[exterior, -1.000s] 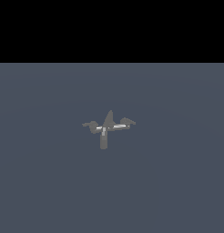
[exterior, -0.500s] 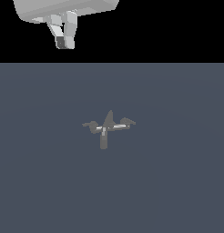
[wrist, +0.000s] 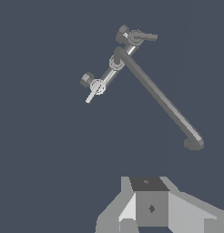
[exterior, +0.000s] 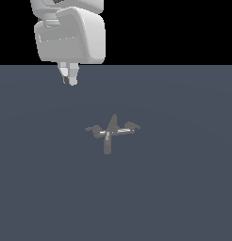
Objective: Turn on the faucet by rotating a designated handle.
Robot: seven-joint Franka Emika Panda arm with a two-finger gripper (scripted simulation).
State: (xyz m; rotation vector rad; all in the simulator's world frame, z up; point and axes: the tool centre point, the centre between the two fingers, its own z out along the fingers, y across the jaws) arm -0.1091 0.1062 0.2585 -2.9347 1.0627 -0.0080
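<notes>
Seen in the exterior view: a small dull-grey faucet (exterior: 112, 126) sitting on a dark blue-grey worktop (exterior: 184, 197), about midway between the worktop's side edges and somewhat nearer its far edge than its near one. Pointed upright centre, with a straight spout (exterior: 107, 144) running toward the near edge. Two short side arms, one to each side. On the exterior view's left, the handle (exterior: 95, 130), dark grey with a blocky, slightly drooping end. On the exterior view's right, the other arm (exterior: 133, 125), ending in a raised wedge tip.

Above the far edge, well toward the exterior view's left: the white arm (exterior: 70, 40), large beside the faucet, with pale fingers (exterior: 72, 75) pointing down from its underside. Well apart from the faucet and touching nothing. Jaws close together, side by side, with nothing between them; cannot tell whether fully pressed together or parted by a sliver.

From the wrist view: the faucet (wrist: 117, 60) seen from above, the long spout (wrist: 159, 100) slanting away from the centre to a bent tip. A cross bar through the centre with a short arm at each end; cannot tell which of the two is the handle here. Grey parts of the hand at the frame's edge, clear of the faucet.
</notes>
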